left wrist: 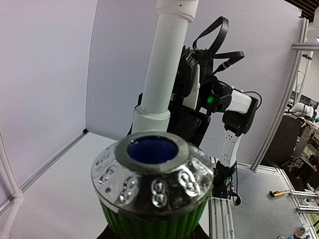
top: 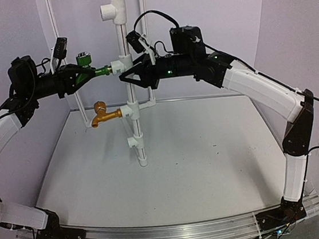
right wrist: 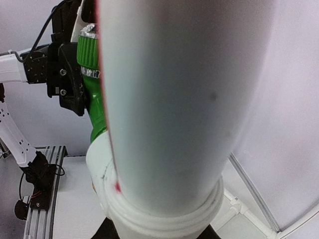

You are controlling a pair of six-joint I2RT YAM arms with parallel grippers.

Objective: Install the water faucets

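The green faucet (top: 91,66) lies level, its threaded end at the T-fitting (top: 120,64) of the upright white pipe (top: 122,37). My left gripper (top: 81,75) is shut on its body. In the left wrist view its ribbed green handle with a silver cap (left wrist: 152,179) fills the foreground in front of the pipe (left wrist: 167,64). My right gripper (top: 128,77) is shut round the pipe at that fitting (right wrist: 149,209). The pipe (right wrist: 184,99) fills the right wrist view, with the green faucet (right wrist: 92,94) behind it. The golden-brass faucet (top: 101,115) sits in a lower fitting, spout down.
More T-fittings sit on the pipe, one near the top (top: 113,10) and one low down (top: 134,141). The pipe stands on the white table (top: 211,165), with thin white frame tubes (top: 54,27) behind. A metal rail (top: 178,232) runs along the near edge.
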